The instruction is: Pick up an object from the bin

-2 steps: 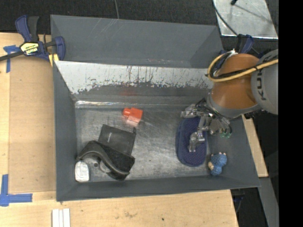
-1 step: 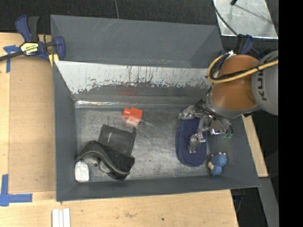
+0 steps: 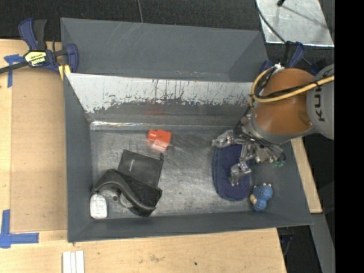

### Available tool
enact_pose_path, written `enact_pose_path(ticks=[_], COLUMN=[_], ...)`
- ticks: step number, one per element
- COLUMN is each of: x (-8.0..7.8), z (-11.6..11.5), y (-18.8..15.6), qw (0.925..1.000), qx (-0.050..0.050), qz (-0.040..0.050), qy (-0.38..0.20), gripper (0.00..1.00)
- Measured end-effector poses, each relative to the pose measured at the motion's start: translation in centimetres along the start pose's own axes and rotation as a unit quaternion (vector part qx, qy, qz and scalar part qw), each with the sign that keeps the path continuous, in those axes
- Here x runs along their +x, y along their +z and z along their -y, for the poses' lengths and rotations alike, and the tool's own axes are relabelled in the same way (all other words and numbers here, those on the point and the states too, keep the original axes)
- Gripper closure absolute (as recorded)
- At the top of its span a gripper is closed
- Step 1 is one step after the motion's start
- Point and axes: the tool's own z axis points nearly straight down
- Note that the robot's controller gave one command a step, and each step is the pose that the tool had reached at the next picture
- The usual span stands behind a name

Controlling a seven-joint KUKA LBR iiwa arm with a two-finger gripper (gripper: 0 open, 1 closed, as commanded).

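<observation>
Grey scratched metal makes up the bin [image 3: 79, 169]. By its near left corner lies a small white lump [image 3: 98, 206], just beside a black curved floppy thing [image 3: 132, 193] that hides part of a flat black square [image 3: 141, 167]. Near the right corner sits a bumpy blue ball [image 3: 262, 195], beside a soft dark blue oval [image 3: 226, 178]. The gripper [image 3: 242, 166] hangs over that oval, hiding its middle. I cannot tell if it is wide or narrow. Farther back lies an orange block [image 3: 160, 139].
</observation>
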Motion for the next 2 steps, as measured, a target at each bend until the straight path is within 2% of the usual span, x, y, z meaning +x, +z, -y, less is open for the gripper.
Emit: enact_pose_path(ticks=[1,2], x=[0.3,-1.1], z=[0.1,3.8], y=[0.0,-15.7], qw=[1.0000,0.9977], qx=[0.000,0.004], qz=[-0.0051,-0.0014], qy=[-0.001,-0.068], gripper=[1.00,1.00])
